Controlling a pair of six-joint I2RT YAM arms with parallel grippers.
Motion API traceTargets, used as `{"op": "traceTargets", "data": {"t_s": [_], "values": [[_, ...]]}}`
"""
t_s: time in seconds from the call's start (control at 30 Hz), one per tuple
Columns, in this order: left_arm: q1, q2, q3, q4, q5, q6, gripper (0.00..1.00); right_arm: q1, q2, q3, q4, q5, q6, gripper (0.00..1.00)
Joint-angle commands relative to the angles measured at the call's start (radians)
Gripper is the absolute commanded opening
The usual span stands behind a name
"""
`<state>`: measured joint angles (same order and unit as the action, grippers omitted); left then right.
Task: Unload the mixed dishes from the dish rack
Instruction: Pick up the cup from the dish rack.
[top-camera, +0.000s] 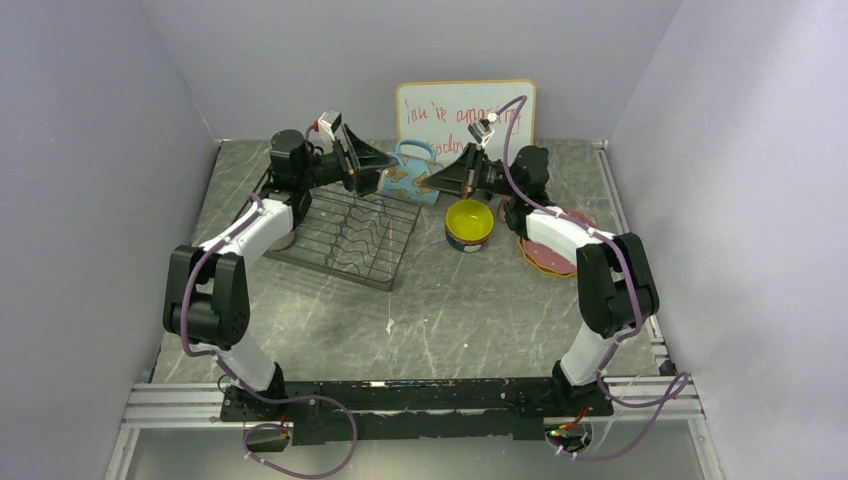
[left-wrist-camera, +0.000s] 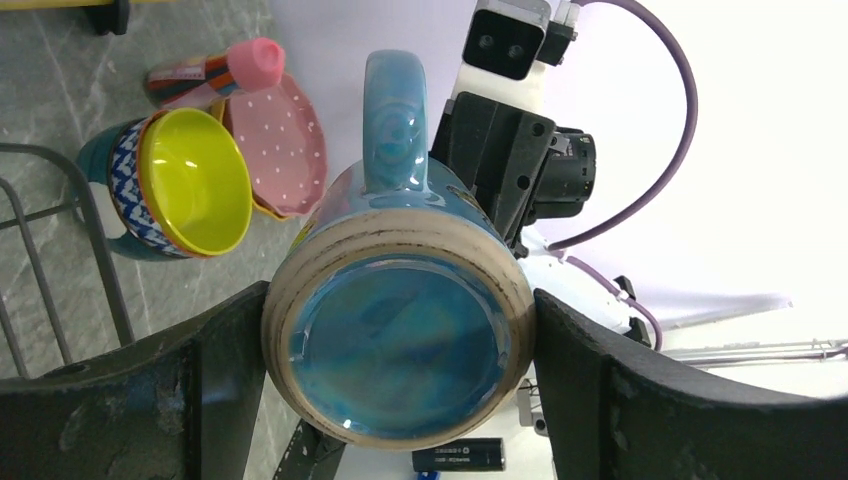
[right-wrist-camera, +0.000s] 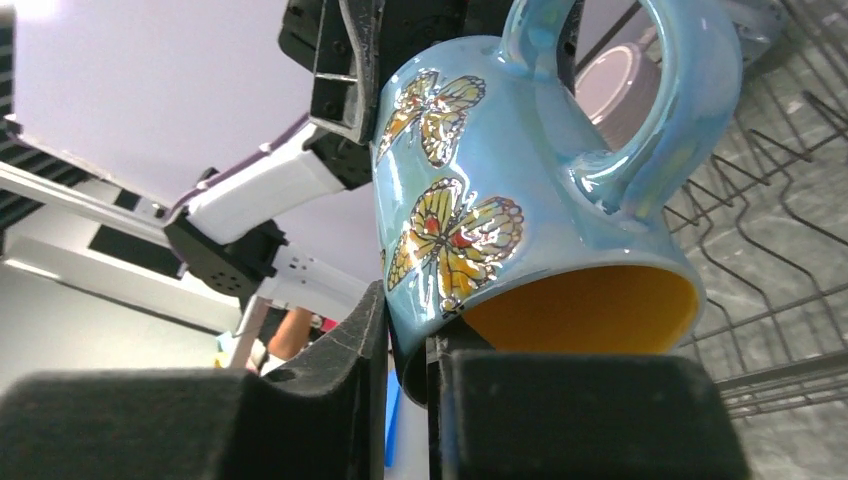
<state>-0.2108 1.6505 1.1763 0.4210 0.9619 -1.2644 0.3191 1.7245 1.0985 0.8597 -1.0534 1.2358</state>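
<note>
Grey marbled table (top-camera: 470, 300) already bears the yellow bowl (top-camera: 469, 217) and plates (top-camera: 548, 255), the dish rack (top-camera: 345, 235) seems to keep a lilac mug (right-wrist-camera: 625, 85) and a clear bluish item, and the blue mug (top-camera: 410, 180) hangs just beyond it, left gripper (top-camera: 383, 170) clamping its base, right gripper (top-camera: 432, 178) pinching its rim
</note>
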Motion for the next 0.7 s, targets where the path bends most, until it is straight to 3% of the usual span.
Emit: {"op": "traceTargets", "data": {"t_s": [0.0,0.07,0.23,0.33,0.4,0.67], "values": [[-0.007,-0.025,-0.001,0.140,0.034,-0.041,0.03,-0.015,-0.021,0.005,0.148,-0.005,0.027,0.03],[-0.007,-0.023,-0.006,0.145,0.037,-0.034,0.09,-0.032,-0.034,0.002,0.168,-0.005,0.044,0.00],[-0.007,-0.025,0.005,0.112,0.038,0.008,0.40,-0.067,-0.078,-0.018,0.185,-0.006,0.048,0.00],[-0.007,-0.031,0.015,0.070,0.038,0.045,0.78,-0.088,-0.107,-0.035,0.168,-0.010,0.025,0.00],[-0.007,-0.033,0.019,0.052,0.044,0.063,0.93,-0.099,-0.122,-0.047,0.158,-0.010,0.010,0.00],[0.011,-0.048,0.023,0.059,0.059,0.079,0.94,-0.141,-0.177,-0.090,0.139,-0.014,-0.021,0.00]]}}
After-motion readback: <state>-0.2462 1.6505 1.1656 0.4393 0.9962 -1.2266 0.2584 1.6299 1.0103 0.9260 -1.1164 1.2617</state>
